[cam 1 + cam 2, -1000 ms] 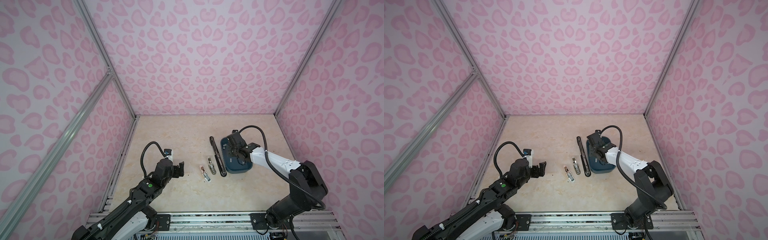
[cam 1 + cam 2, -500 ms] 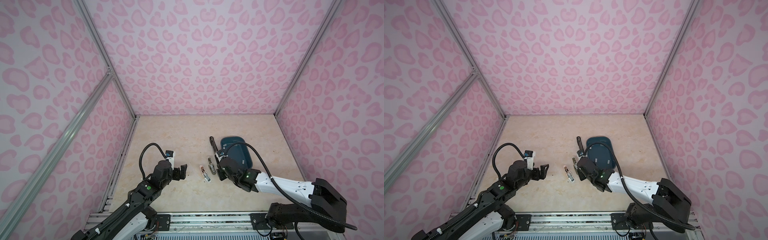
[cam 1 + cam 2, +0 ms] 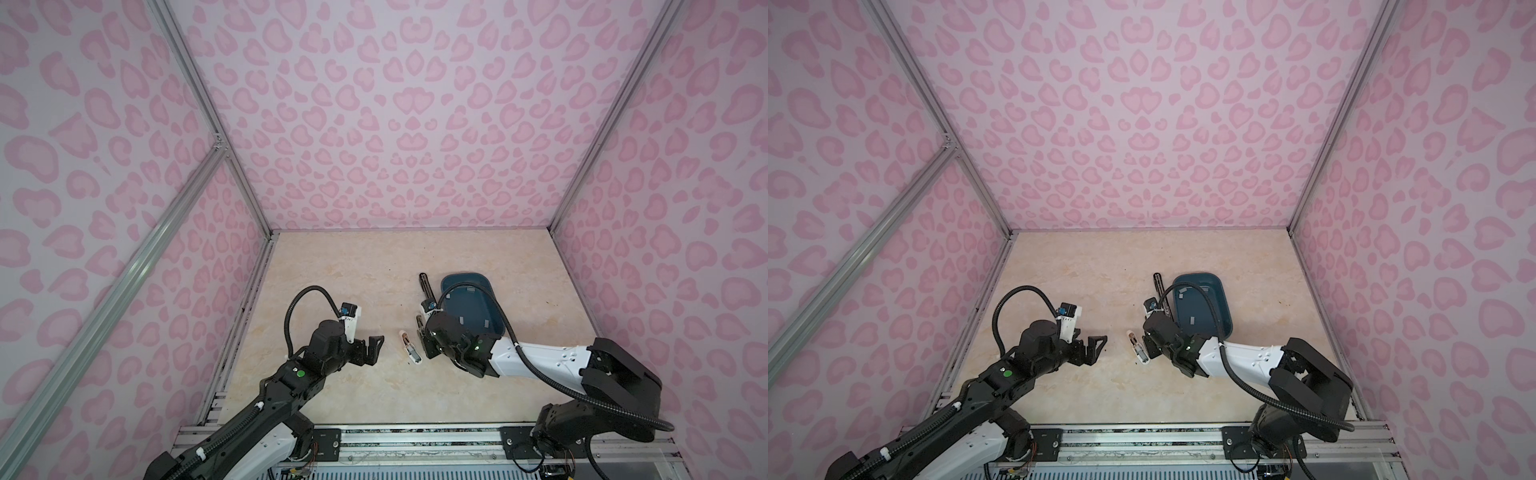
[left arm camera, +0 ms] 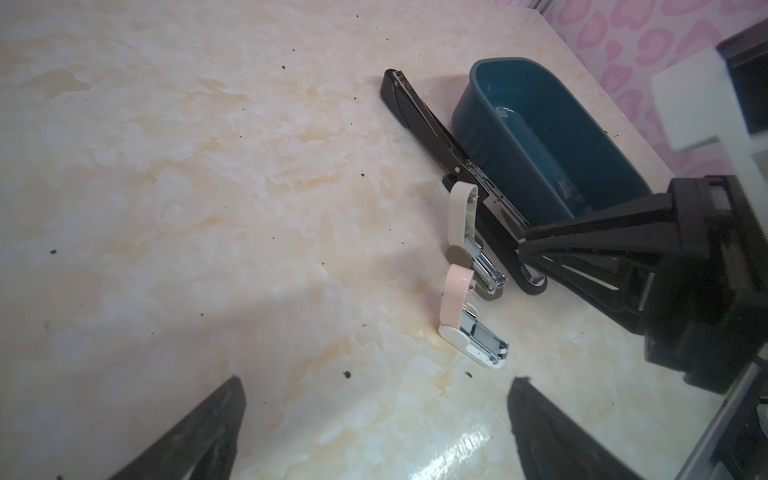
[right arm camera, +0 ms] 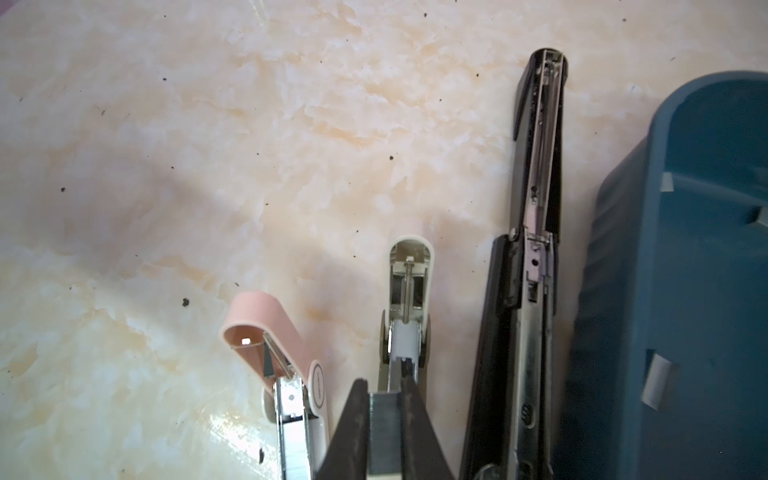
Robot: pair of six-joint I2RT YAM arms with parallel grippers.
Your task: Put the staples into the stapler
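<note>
Three staplers lie hinged open side by side: a pink stapler [image 5: 266, 328] [image 3: 409, 351], a cream stapler [image 5: 409, 270] [image 4: 459, 216] and a long black stapler [image 5: 536, 208] [image 3: 426, 286]. My right gripper [image 5: 384, 384] [image 3: 424, 345] is shut on a grey strip of staples [image 5: 384, 415], held just over the near end of the cream stapler's metal channel. More staples [image 3: 461, 319] lie in the blue tray [image 3: 496, 316]. My left gripper [image 4: 378, 382] [image 3: 374, 349] is open and empty, a short way left of the pink stapler.
The blue tray [image 5: 623, 291] stands right against the black stapler. Pink patterned walls close in the table on three sides. The metal rail [image 3: 415, 436] runs along the front edge. Small dark specks dot the marble-look tabletop [image 4: 208, 166].
My right arm swung from over the blue tray down and left to the staplers, carrying the strip. The left gripper crept right and opened a little wider.
</note>
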